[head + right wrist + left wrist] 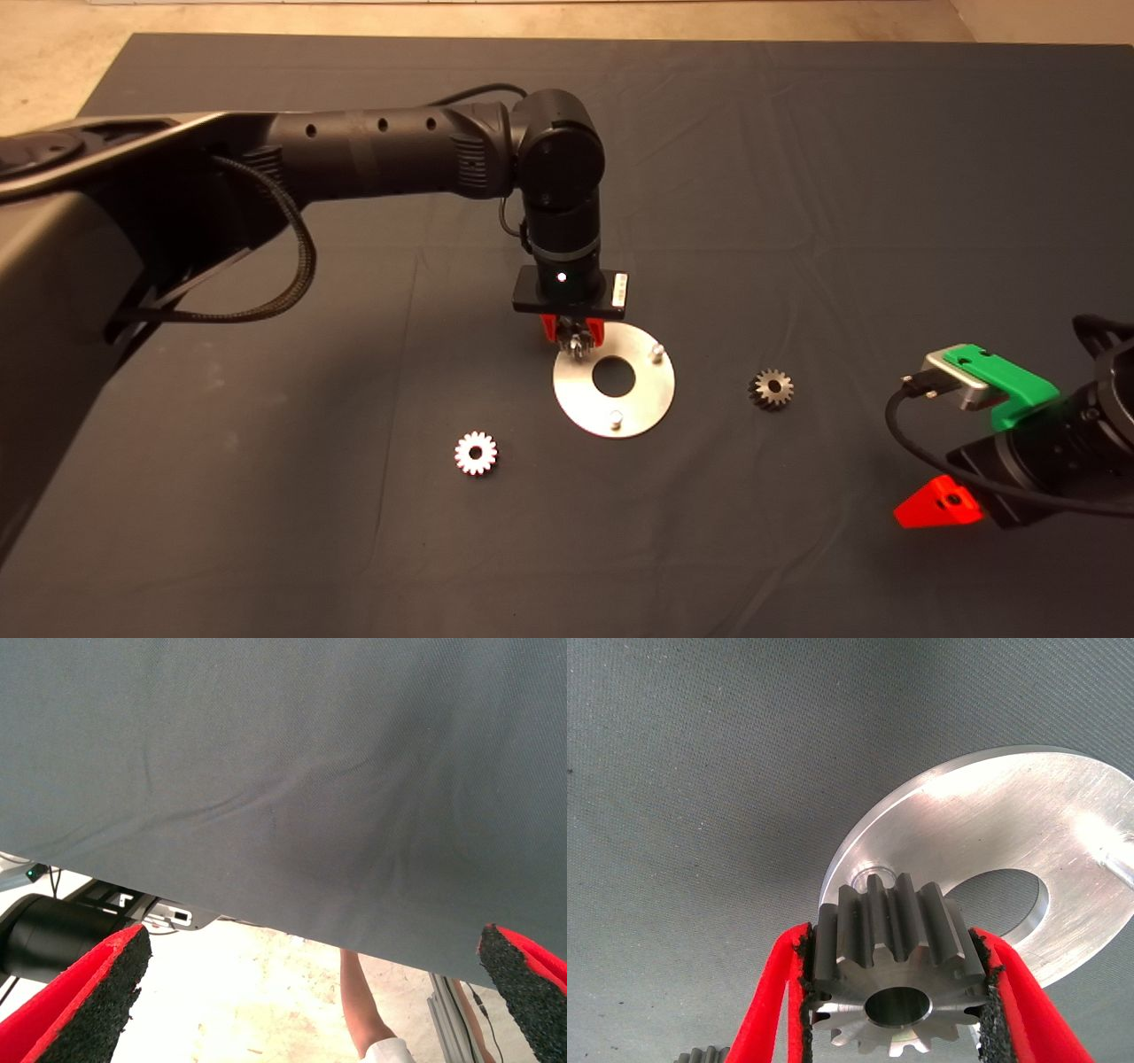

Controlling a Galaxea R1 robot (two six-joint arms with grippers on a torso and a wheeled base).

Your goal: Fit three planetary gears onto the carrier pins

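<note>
My left gripper hangs over the far-left rim of the round silver plate, shut on a dark planetary gear held by its toothed sides between the pads. Just beyond the held gear, the round top of one carrier pin shows on the plate. Two more bare pins stand on the plate. A bright gear lies flat on the mat left of the plate, and a dark gear lies to its right. My right gripper waits open at the mat's lower right.
The left arm stretches across the mat's left half. The right arm's red finger and cable sit near the right edge. Beyond the mat edge, the right wrist view shows floor and a person's arm.
</note>
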